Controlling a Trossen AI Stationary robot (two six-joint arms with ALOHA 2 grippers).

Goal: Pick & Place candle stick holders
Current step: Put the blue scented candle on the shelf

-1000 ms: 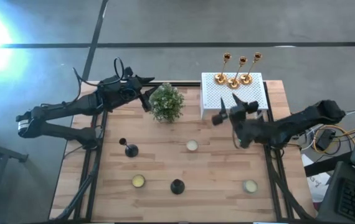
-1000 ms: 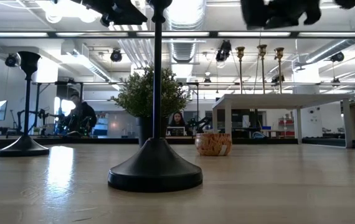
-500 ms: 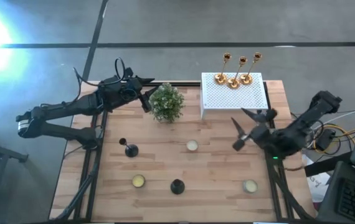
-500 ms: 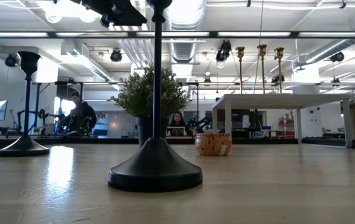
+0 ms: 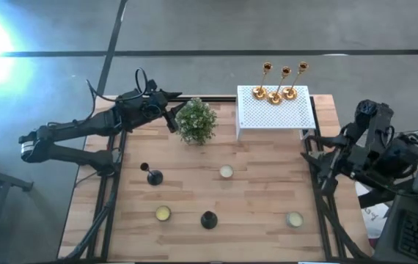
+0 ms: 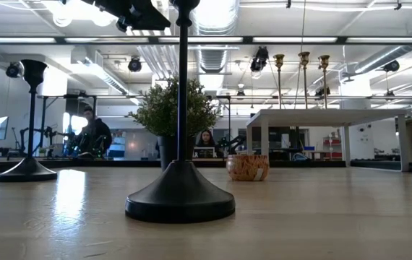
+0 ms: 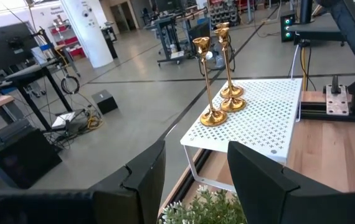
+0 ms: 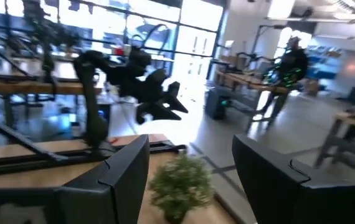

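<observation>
Since a second ago the right gripper, open and empty, has retreated to the table's right edge from the gold holders on the white box; a black holder looks next.

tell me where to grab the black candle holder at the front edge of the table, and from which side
Grip the black candle holder by its thin upright stem, probably just above the flared round base, coming in level from the side. The base looks too wide and sloped to pinch, and the stem stands vertical with open table around it.
</observation>
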